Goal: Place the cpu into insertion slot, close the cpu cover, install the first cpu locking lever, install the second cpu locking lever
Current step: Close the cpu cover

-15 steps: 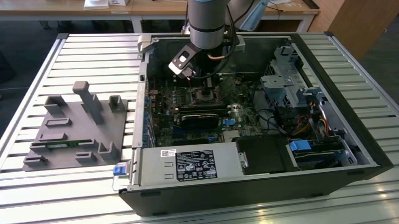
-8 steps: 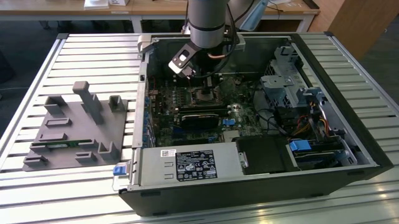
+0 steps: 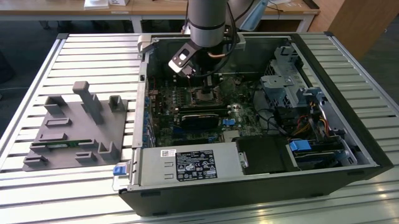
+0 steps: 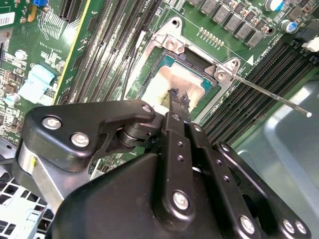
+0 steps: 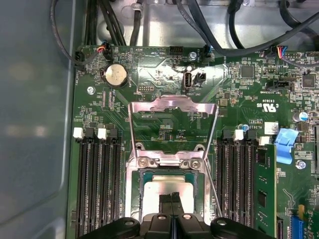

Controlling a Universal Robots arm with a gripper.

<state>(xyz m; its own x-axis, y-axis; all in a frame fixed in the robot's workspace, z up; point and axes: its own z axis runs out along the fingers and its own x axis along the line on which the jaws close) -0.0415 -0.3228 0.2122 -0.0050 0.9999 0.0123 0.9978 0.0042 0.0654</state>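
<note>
Now hand [image 5: 172, 199] fully closed, gripping nothing, tips down on cpu [image 5: 158, 188] seated in insertion slot [image 5: 134, 191].

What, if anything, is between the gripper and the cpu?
Nothing visible. The cpu cover lies folded back off the insertion slot, and the gripper sits right at the bare cpu face.

A pale slatted metal table [image 3: 81, 51] fills the near ground. Beyond its far edge stands a wooden desk [image 3: 156, 8] on 2 white legs [image 3: 134, 23], with papers [image 3: 106, 3] on top. A wooden cabinet [image 3: 358, 18] stands far off at the exterior view's right. The floor [image 3: 16, 42] is dark.
</note>
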